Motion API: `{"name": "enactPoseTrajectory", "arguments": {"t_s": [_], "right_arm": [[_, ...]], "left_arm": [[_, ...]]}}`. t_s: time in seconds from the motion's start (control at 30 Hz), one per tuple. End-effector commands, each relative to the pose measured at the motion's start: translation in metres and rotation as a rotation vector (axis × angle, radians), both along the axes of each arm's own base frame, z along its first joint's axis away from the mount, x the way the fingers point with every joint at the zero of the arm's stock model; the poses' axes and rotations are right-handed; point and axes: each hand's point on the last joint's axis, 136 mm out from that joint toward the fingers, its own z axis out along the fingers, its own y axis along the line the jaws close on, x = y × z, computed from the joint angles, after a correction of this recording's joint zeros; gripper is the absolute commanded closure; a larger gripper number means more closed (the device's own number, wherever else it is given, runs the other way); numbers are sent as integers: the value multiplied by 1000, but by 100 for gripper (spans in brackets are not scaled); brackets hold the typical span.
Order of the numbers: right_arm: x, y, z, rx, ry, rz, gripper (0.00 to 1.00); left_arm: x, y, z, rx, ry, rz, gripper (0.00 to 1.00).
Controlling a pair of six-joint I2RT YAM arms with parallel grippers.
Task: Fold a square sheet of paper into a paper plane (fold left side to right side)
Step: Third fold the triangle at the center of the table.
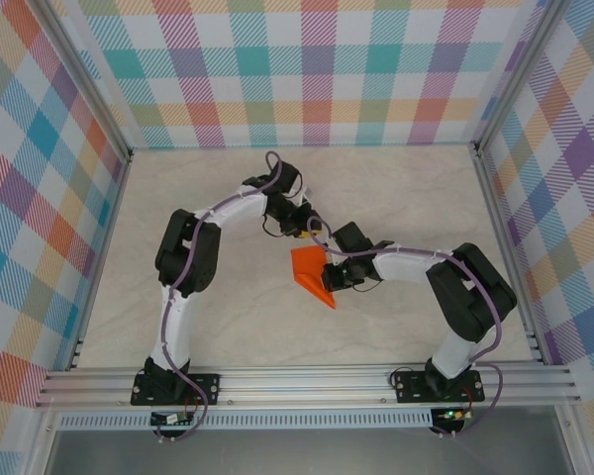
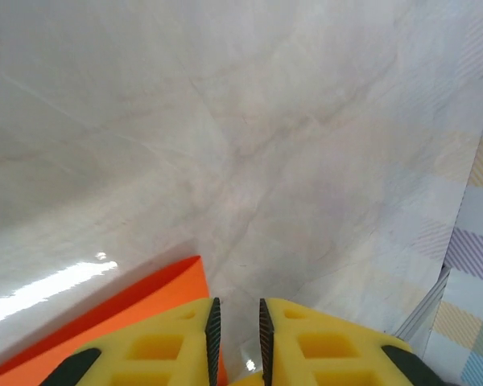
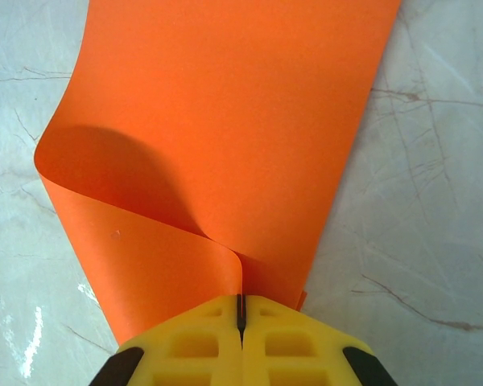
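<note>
Left wrist, closest in: my left gripper, yellow fingers with dark pads. The jaws are parted by a narrow slit, and the pale marbled table shows through it. Nothing sits between the pads. The square sheet of paper lies just left of the left finger; touching it or passing behind it, I cannot tell. Its lower part is cut off by the frame edge.

Right wrist: my right gripper, jaws pressed together on the sheet. They pinch a doubled layer where one side curls over in a soft, uncreased loop. The sheet's far edge runs out of frame.

From above, the orange sheet sits mid-table, just beside both grippers. The pinch itself is hidden under my right wrist.
</note>
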Motion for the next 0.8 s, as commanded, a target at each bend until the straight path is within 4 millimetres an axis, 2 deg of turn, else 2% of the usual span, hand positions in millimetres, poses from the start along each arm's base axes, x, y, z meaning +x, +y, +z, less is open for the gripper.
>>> {"name": "enactPoseTrajectory", "arguments": {"t_s": [0.0, 0.2, 0.3, 0.43, 0.53, 0.77], "right_arm": [[-19, -21, -30, -99, 83, -1, 100], [-19, -19, -30, -97, 86, 3, 100], [-19, -19, -30, -95, 87, 7, 100], [-19, -18, -31, -100, 87, 9, 100], [-18, -19, -31, -105, 86, 8, 100], [-18, -19, -30, -105, 89, 11, 100]], "left_arm": [[-14, 20, 17, 3, 22, 10, 84], [-58, 41, 16, -31, 37, 70, 94], [-79, 43, 20, -87, 42, 88, 96], [-105, 28, 24, -121, 54, 48, 96], [-120, 13, 19, -113, 67, 6, 96], [-123, -7, -6, -71, 97, -24, 97]]}}
